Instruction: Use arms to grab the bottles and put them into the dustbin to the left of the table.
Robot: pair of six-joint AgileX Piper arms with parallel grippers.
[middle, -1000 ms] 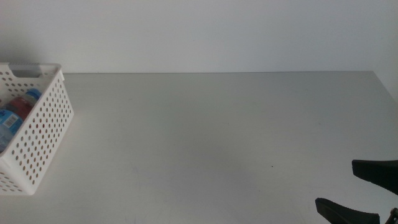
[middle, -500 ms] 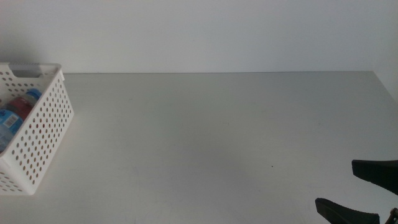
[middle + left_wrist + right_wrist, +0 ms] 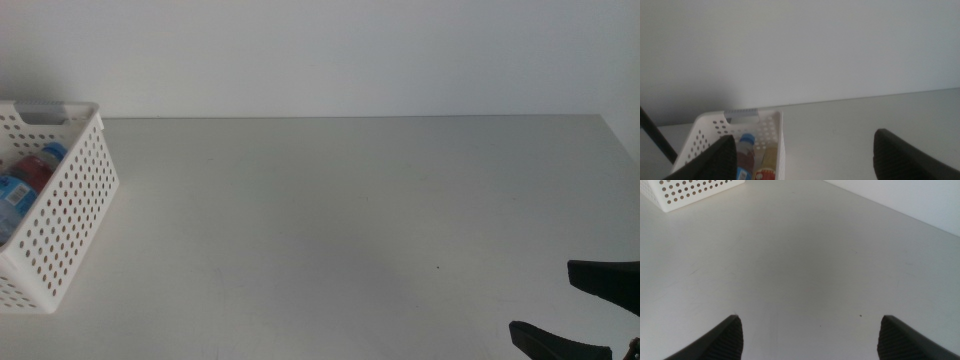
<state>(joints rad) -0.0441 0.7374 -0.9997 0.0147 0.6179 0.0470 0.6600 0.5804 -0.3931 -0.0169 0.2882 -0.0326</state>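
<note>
1. In the middle view the right hand sits in the lower right corner of the frame, its two dark jaws spread wide with nothing between them; only the jaw tips show, the rest is cut off by the frame edges.
2. The right wrist view shows the same wide spread, with bare light-grey surface between the jaws and the corner of the white perforated dustbin far off at the upper left of that frame.
3. In the middle view the dustbin stands at the left edge of the frame, well apart from the right hand, right across the surface.
4. Inside it lies a blue-capped bottle with a red and blue label; the basket wall hides part of it.
5. The left hand shows in the left wrist view, jaws wide and empty, the dustbin near it at the lower left of that frame.
6. There a blue-capped bottle and a yellow-and-red container lie inside; their lower parts are cut off.
</note>
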